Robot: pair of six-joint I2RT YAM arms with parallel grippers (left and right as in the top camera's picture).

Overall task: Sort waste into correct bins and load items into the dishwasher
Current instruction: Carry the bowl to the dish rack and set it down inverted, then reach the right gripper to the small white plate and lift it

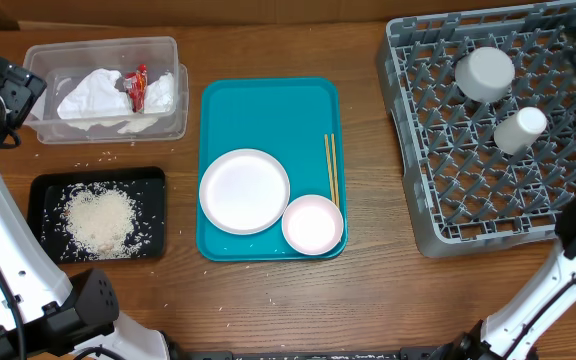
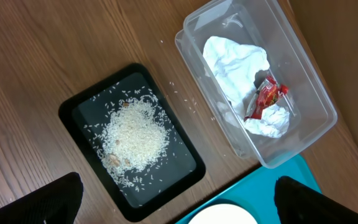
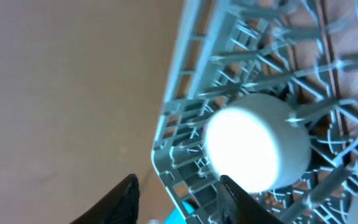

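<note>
We hover right gripper point(image 3: 178, 190), fingers parted, empty, beside upturned white bowl point(image 3: 257, 149) near grey plastic dish rack's point(image 1: 438, 200) far-left corner. Left gripper point(image 2: 176, 193) spread wide. Large white round plate point(image 1: 244, 190), by teal tray's point(image 1: 268, 110) left edge: stiff, slick, probably breakable; we'd pinch rim.

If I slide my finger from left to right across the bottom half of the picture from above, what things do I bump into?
black tray → large white plate → smaller pinkish plate → grey dish rack
</note>
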